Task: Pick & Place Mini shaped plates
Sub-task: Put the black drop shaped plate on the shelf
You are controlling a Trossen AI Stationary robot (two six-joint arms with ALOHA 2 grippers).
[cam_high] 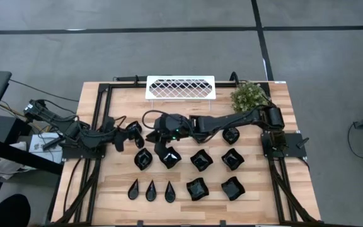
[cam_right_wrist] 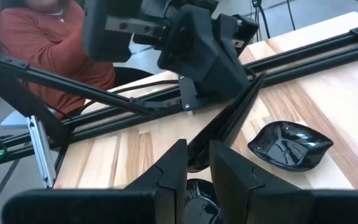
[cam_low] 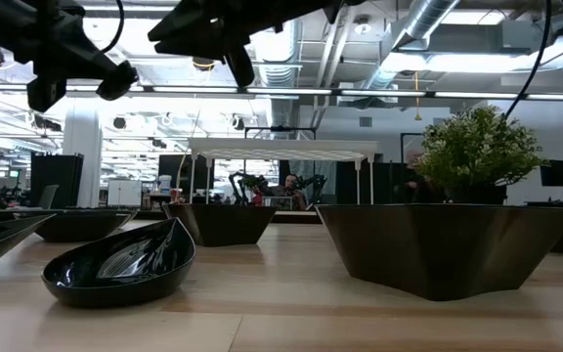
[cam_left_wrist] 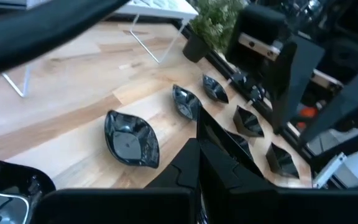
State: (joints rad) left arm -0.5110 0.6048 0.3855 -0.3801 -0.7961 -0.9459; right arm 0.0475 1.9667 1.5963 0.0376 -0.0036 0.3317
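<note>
Several glossy black mini shaped plates rest on their undersides on the wooden table point(cam_high: 257, 183): a middle row point(cam_high: 201, 159), teardrops near the front point(cam_high: 150, 190) and squarish ones point(cam_high: 232, 188). My right gripper point(cam_right_wrist: 197, 152) reaches across to the table's left half point(cam_high: 159, 137), well above the wood, and is part open and empty, close to one black plate point(cam_right_wrist: 229, 124), seen edge-on. A leaf-shaped plate point(cam_right_wrist: 289, 144) lies beyond it. My left gripper point(cam_left_wrist: 199, 146) waits shut at the left point(cam_high: 133, 133), with that black plate between its fingers. My left gripper pinches the plate between its two fingers at the rim nearest the gripper point(cam_right_wrist: 205, 154). The fingers point roughly level, slightly downward, toward the table's right. The plate stands on edge in the hold, runs forward from the fingertips and is lifted clear of the table.
A white lattice rack point(cam_high: 180, 87) stands at the far edge, with a small potted plant point(cam_high: 249, 96) to its right. Black frame rails point(cam_high: 98, 126) run along the table's sides. A person in a red top point(cam_right_wrist: 42, 50) sits beyond the left edge.
</note>
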